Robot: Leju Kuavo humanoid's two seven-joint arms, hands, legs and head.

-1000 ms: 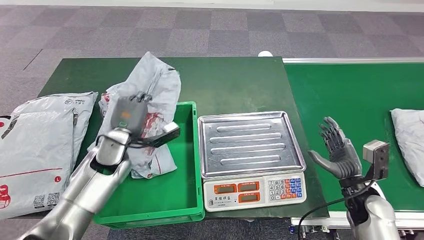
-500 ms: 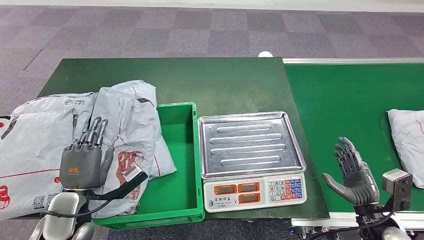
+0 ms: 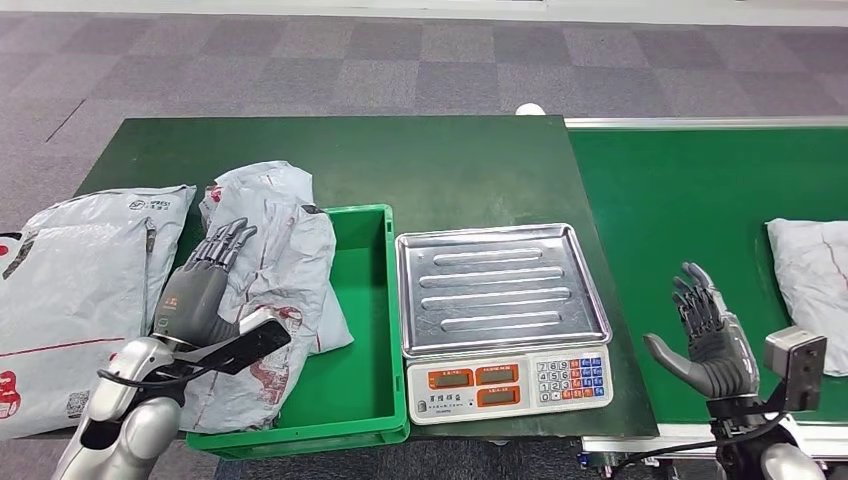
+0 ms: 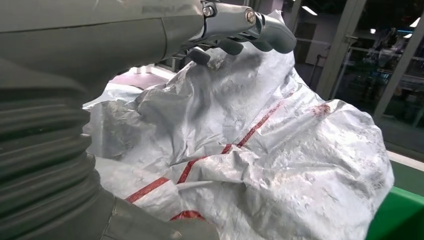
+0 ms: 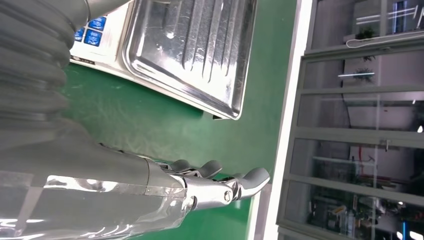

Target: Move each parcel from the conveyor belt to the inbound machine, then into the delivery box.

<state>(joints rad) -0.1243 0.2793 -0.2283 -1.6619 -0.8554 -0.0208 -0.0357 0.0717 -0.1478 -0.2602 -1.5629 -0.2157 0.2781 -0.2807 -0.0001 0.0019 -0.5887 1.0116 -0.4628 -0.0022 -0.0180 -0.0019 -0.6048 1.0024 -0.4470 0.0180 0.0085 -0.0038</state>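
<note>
Left hand (image 3: 200, 285) raised over grey parcel (image 3: 270, 290) draped across left wall of green delivery box (image 3: 365, 400), fingers spread, holding nothing. Scale (image 3: 500, 310) just right of box, steel tray bare. Right hand (image 3: 705, 335) open above conveyor belt (image 3: 700, 200); second parcel (image 3: 812, 275) at belt's right edge.

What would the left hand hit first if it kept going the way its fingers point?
Probably the crumpled grey parcel lying over the green bin's left rim: the left hand hovers just beside it, fingers aimed along it. Depth is uncertain.

Left hand (image 3: 200, 290) let go, parcel (image 3: 275, 290) dropped half into crate (image 3: 365, 400); belt parcel (image 3: 812, 275) moved closer; right hand (image 3: 708, 340) lowered.
</note>
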